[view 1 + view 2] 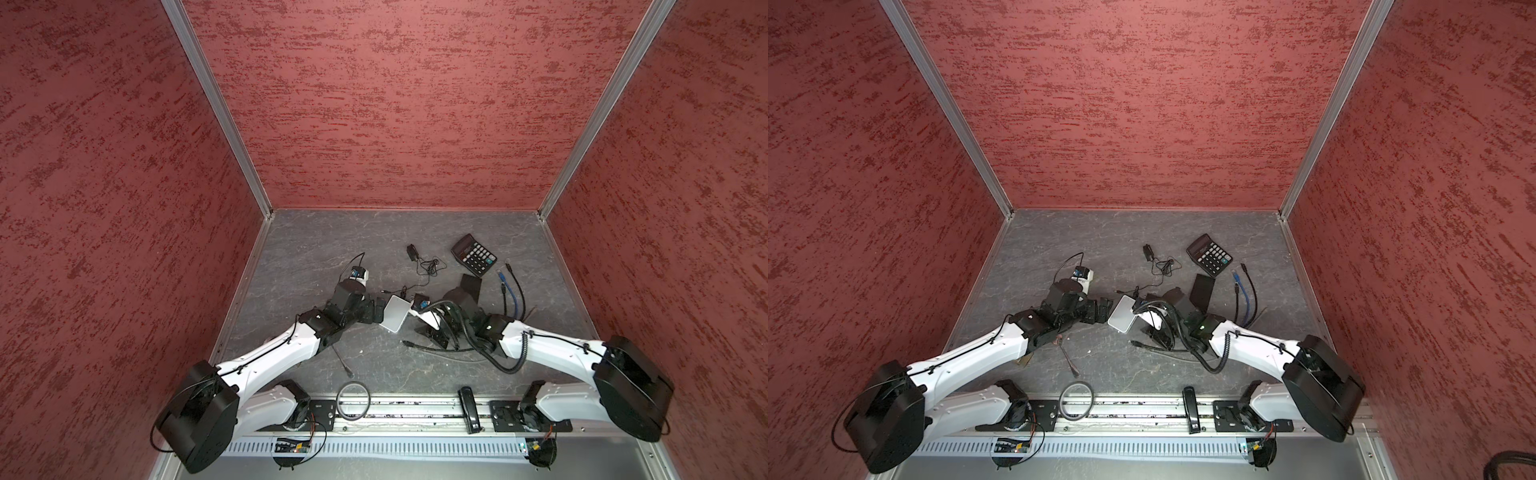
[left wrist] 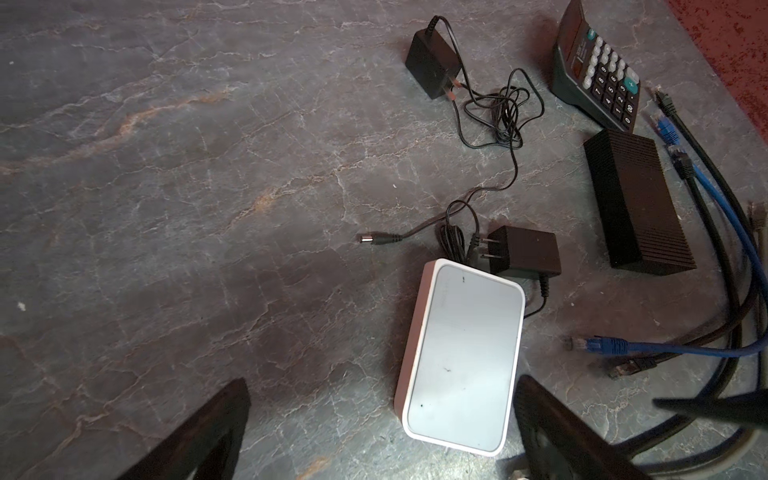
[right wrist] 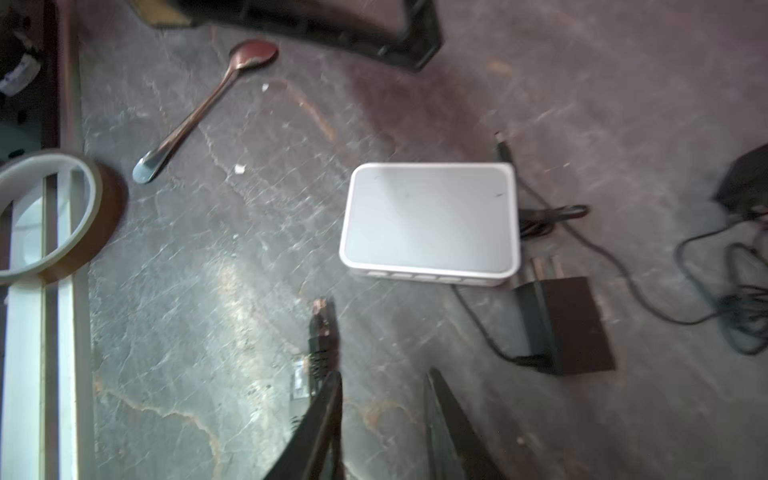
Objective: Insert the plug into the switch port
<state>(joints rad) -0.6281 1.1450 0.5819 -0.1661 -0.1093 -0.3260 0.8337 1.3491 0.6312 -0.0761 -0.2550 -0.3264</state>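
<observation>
Plug [image 3: 323, 316] lies on the bench [image 3: 208, 291], short of the switch [image 3: 430, 216] (nothing inserted yet). I see my left hand [image 2: 382, 436] wide open, and my right hand [image 3: 382, 374] narrower and empty.

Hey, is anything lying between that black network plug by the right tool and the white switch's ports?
Nothing visible: bare tabletop separates the plug from the switch port row. The power adapter cord passes only by the row's far end.

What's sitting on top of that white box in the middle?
Nothing rests on the white box: its top is bare, save a few small dark specks. Whatever lies beneath it, against the table, is covered.
</observation>
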